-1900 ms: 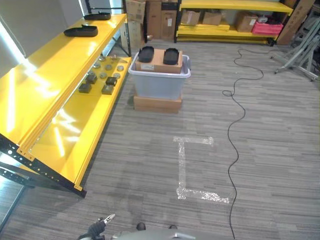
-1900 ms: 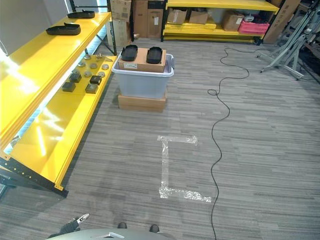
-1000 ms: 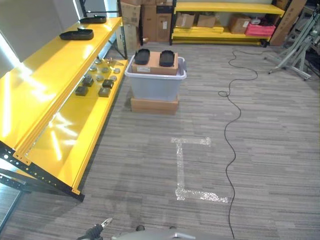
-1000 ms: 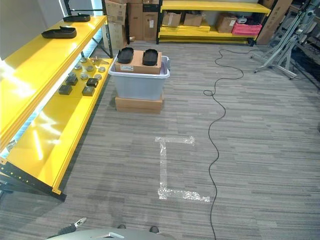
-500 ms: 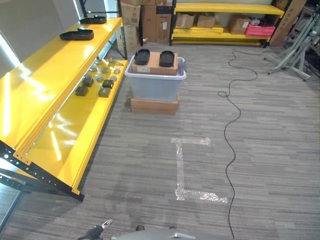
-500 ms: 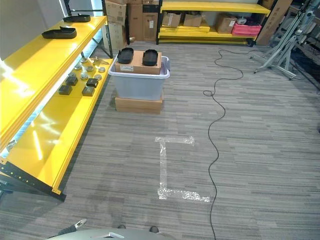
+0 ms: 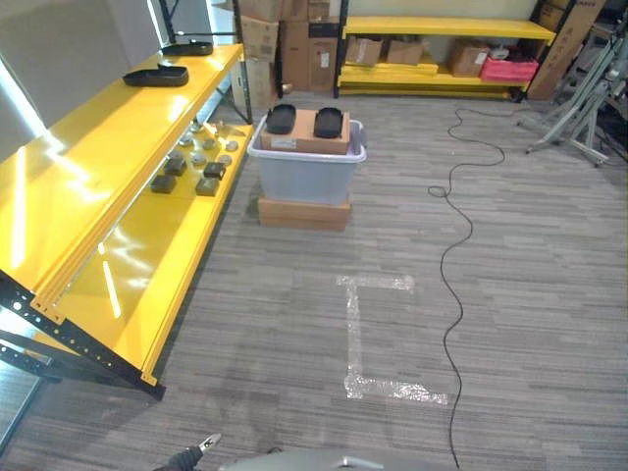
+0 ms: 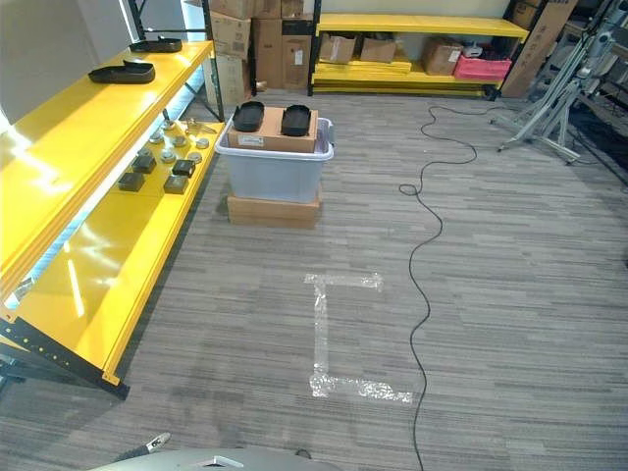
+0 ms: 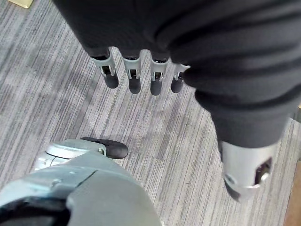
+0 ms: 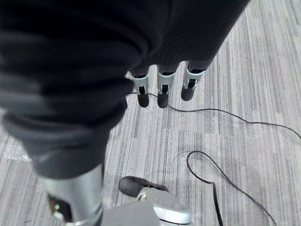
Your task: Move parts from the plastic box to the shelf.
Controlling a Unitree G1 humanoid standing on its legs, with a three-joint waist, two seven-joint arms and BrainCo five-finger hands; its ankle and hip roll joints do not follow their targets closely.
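A grey plastic box (image 7: pixel 306 169) stands on a flat carton on the floor, ahead and slightly left. A cardboard box lies across its top, bearing two black oval parts (image 7: pixel 281 119) (image 7: pixel 328 122). The long yellow shelf (image 7: pixel 88 186) runs along the left; its lower level holds several small dark and silver parts (image 7: pixel 196 167), and its upper level two black trays (image 7: pixel 157 76). My left hand (image 9: pixel 134 80) hangs over the carpet with straight fingers, holding nothing; its tip shows low in the left eye view (image 7: pixel 199 450). My right hand (image 10: pixel 162 92) hangs likewise, open and holding nothing.
Silver tape marks (image 7: pixel 358 334) lie on the carpet between me and the plastic box. A far yellow rack (image 7: pixel 432 49) carries cardboard boxes. Stacked cartons (image 7: pixel 265 34) stand behind the shelf's end. A metal stand (image 7: pixel 579 98) sits at the far right.
The whole picture has shifted a little, so the camera has moved. The box, the parts and the shelf keep their places. Both hands still hang open.
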